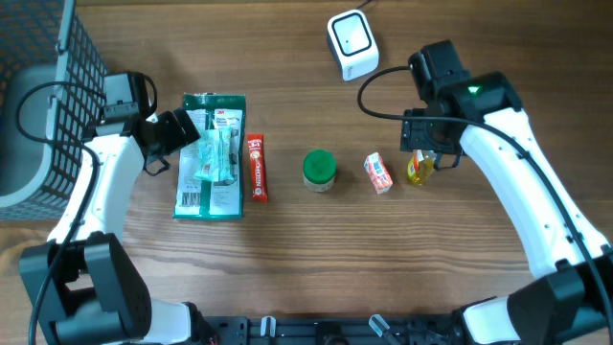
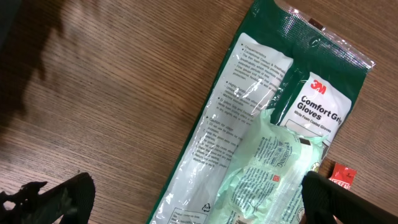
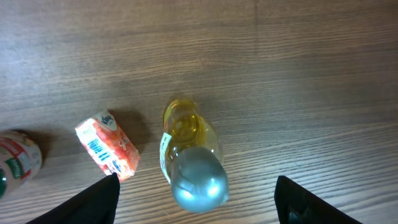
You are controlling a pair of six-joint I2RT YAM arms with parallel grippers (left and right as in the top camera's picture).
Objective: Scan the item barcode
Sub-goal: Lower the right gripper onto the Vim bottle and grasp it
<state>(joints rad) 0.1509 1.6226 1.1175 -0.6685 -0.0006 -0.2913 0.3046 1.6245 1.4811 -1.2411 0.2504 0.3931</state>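
Right arm lined up on the bottle; the scan is yet to come.
Overhead: the right claw (image 1: 422,161) hovers over the bottle (image 1: 416,172), robot-side of the scanner (image 1: 351,43); next, I'd say, lower and close. Left wrist: the left claw (image 2: 199,208) gapes above the gloves (image 2: 261,143), empty. Right wrist: jaws apart, flanking the bottle's cap, gripping nothing.
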